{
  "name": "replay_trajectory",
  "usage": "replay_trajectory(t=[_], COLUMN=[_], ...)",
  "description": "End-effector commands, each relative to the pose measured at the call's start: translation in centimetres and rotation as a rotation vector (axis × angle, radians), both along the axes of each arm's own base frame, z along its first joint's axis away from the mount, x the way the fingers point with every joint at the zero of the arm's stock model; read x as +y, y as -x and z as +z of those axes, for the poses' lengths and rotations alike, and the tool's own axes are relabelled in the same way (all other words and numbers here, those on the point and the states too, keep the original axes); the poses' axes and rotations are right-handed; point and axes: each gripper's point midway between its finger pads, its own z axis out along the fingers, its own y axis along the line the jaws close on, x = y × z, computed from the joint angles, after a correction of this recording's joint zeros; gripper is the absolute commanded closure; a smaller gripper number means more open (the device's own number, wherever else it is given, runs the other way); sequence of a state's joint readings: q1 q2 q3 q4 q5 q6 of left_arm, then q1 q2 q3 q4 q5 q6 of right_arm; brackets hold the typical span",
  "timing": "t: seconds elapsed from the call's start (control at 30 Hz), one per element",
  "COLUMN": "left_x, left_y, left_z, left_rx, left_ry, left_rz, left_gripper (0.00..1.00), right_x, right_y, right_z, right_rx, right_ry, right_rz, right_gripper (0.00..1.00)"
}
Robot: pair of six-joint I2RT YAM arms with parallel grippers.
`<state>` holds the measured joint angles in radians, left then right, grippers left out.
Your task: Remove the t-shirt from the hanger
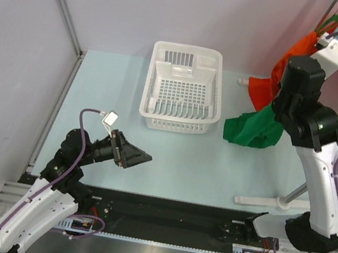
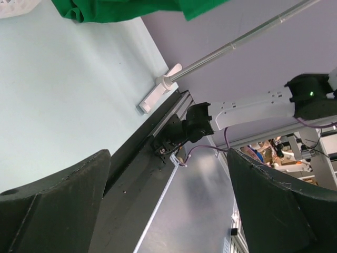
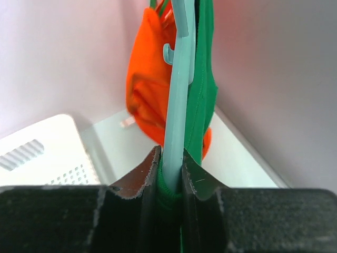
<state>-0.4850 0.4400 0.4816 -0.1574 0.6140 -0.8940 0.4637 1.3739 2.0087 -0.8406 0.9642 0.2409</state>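
Note:
A green t-shirt (image 1: 254, 129) hangs on a pale blue hanger (image 3: 179, 95) at the far right, its lower part draped onto the table. An orange garment (image 1: 273, 85) hangs beside it. My right gripper (image 3: 171, 166) is raised at the rack and shut on the hanger, with the shirt's green collar (image 3: 202, 79) pinched alongside it. In the top view the right gripper (image 1: 330, 36) is mostly hidden behind its wrist. My left gripper (image 1: 144, 157) is open and empty, at mid height over the near table. In the left wrist view the shirt (image 2: 126, 8) shows at the top edge.
A white perforated basket (image 1: 182, 88) stands at the back centre. The white garment-rack base (image 1: 273, 201) and pole (image 2: 231, 46) lie at the near right. Grey walls and frame posts close in both sides. A black rail (image 1: 166, 220) runs along the near edge.

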Motion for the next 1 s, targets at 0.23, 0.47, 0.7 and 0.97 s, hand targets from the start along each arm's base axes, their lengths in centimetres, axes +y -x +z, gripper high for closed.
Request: replay_trajectory(t=[0.23,0.47,0.7,0.97], left_x=[-4.4,-10.7,-14.7,-18.1], left_y=[1.4,2.0,1.9,2.0], left_z=[4.9,10.7,13.6,13.0], left_rx=[-0.093,-0.334,-0.572,-0.677], left_ry=[0.069,0.014,-0.03,-0.13], left_rz=[-0.07,-0.045,0.026,0.017], left_gripper=[0.03,0.05,0.06,0.08], right_x=[6.5,10.7,15.7,17.6], right_y=[6.2,7.5,9.7,10.7], right_z=[-11.1,-14.0,-12.9,-13.7], right_rx=[0.182,0.222,0.176,0.187], right_ry=[-0.131,-0.313,-0.688,-0.768], right_rz=[0.293,0.369,0.466,0.465], right_gripper=[1.0,1.0,1.0,1.0])
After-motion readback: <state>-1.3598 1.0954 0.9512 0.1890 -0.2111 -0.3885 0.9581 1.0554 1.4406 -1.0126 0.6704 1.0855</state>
